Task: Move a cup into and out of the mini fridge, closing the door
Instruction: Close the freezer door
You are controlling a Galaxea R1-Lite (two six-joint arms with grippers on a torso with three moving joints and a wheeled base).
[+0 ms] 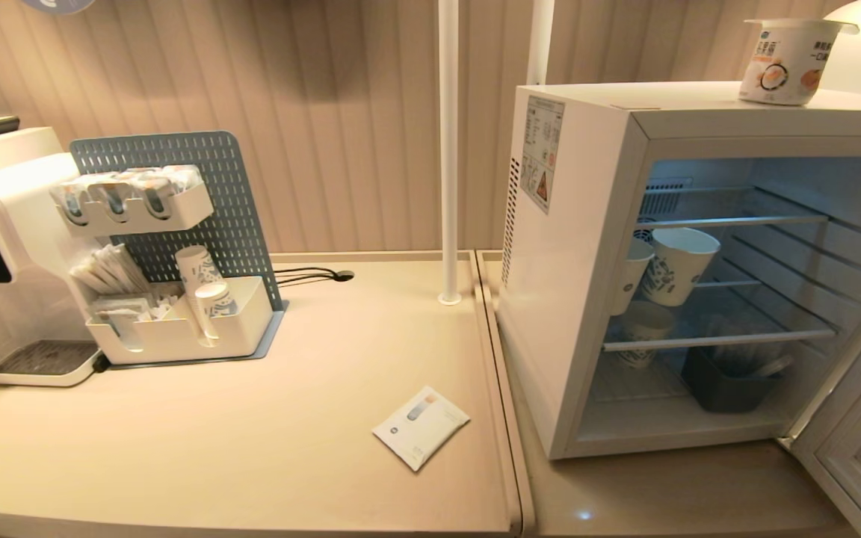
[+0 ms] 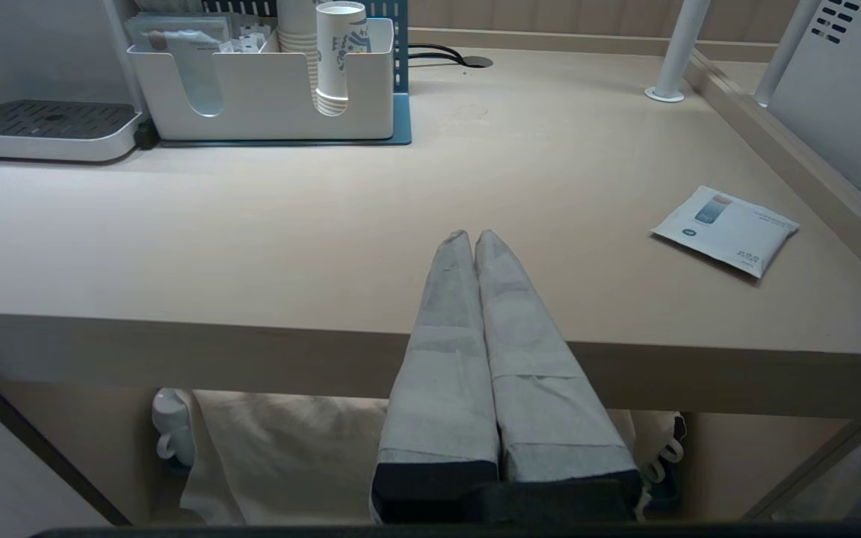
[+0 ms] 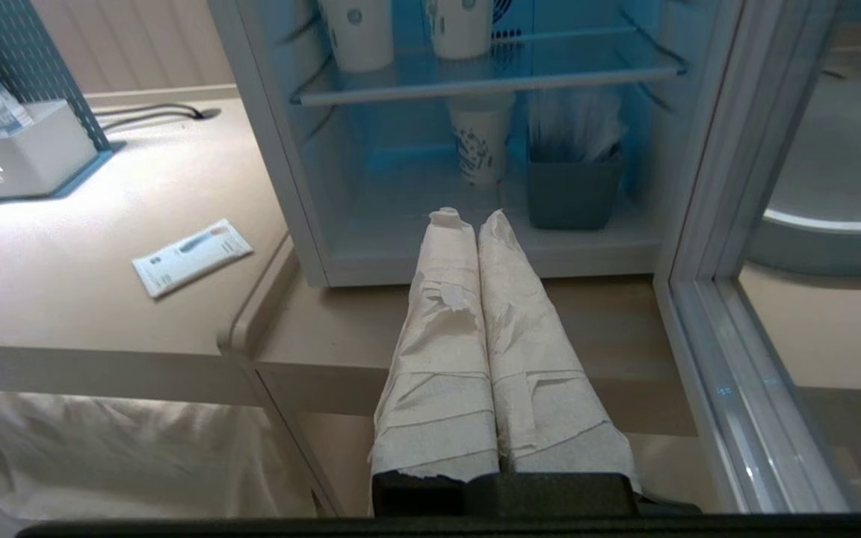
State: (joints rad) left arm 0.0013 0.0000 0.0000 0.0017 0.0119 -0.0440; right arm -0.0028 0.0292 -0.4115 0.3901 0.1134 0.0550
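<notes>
cup (image 1: pixel 791 60): upright on top of fridge (image 1: pixel 572 314) | door (image 1: pixel 860 418): swung open | left gripper (image 2: pixel 473 237): jaws pressed together, empty, over tabletop (image 2: pixel 251 239) edge | right gripper (image 3: pixel 468 218): jaws together, empty, before fridge opening

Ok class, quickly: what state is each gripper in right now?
Left gripper: closed, holding nothing.
Right gripper: closed, holding nothing.

cup (image 1: pixel 788 60): upright atop mini fridge (image 1: pixel 587 246) | door (image 1: pixel 860 418): open
</notes>
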